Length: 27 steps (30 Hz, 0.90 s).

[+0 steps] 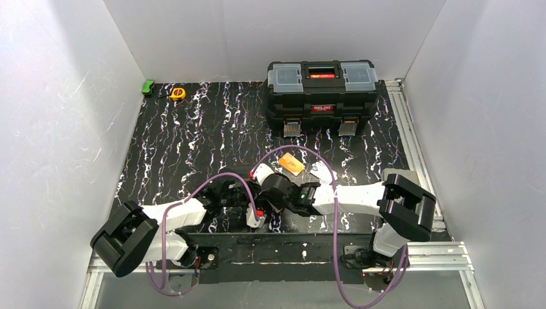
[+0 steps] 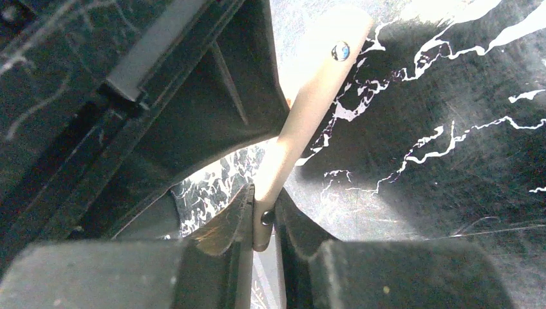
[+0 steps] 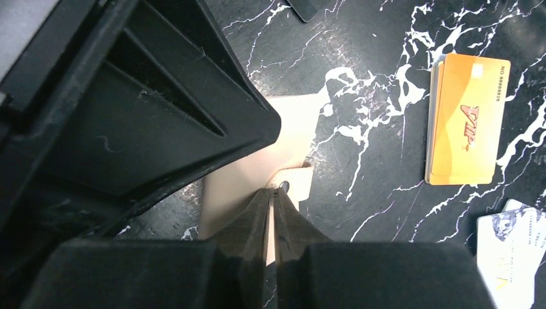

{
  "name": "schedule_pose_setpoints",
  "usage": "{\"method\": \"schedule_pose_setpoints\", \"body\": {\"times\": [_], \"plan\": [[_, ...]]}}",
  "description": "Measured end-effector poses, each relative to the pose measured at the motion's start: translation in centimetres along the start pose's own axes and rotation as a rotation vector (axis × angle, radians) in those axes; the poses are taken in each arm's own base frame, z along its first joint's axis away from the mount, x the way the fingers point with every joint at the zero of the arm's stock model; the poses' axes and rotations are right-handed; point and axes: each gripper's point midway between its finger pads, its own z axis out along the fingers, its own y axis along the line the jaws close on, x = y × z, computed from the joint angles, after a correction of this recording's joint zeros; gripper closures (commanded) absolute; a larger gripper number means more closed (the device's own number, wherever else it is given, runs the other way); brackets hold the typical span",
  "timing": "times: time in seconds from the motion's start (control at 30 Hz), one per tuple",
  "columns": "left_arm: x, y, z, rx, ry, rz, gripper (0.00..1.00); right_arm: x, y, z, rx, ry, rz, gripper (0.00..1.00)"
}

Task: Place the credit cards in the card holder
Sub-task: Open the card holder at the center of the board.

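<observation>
Opening step in hand: card holder (image 3: 293, 122) down at the worktop (image 3: 373, 64) near the arm bases, pinched at the snap tab by left gripper and at one cream flap edge by right gripper (image 3: 273, 206), both pressed thin on it. Nothing loaded yet, judging by orange card (image 3: 467, 129) lying flat off to the side, pale card (image 3: 508, 254) near it, and probably the black card (image 3: 306, 8) at frame top, too cropped to be sure. Next: pull flaps apart to expose pockets, hold one grip as anchor, free the other gripper for the orange card, slide in edge-first.

Robot lab bench, white enclosure walls (image 1: 58, 129), aluminium frame rails (image 1: 410, 129)
</observation>
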Motion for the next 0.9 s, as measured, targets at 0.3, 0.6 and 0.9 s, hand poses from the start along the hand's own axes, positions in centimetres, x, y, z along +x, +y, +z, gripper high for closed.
{"method": "schedule_pose_setpoints", "body": {"times": [0.3,0.6,0.9], "plan": [[0.2,0.2,-0.1,-0.007,0.012,0.002,1.00,-0.2,-0.5,0.2,0.057,-0.037,0.014,0.99],[-0.2,1.0,-0.6,-0.035,0.012,0.019,1.00,-0.6,-1.7,-0.6,0.116,-0.103,0.098,0.99],[-0.5,0.9,-0.7,-0.034,-0.002,0.021,1.00,0.2,-3.3,-0.3,0.148,-0.101,0.190,0.99]]}}
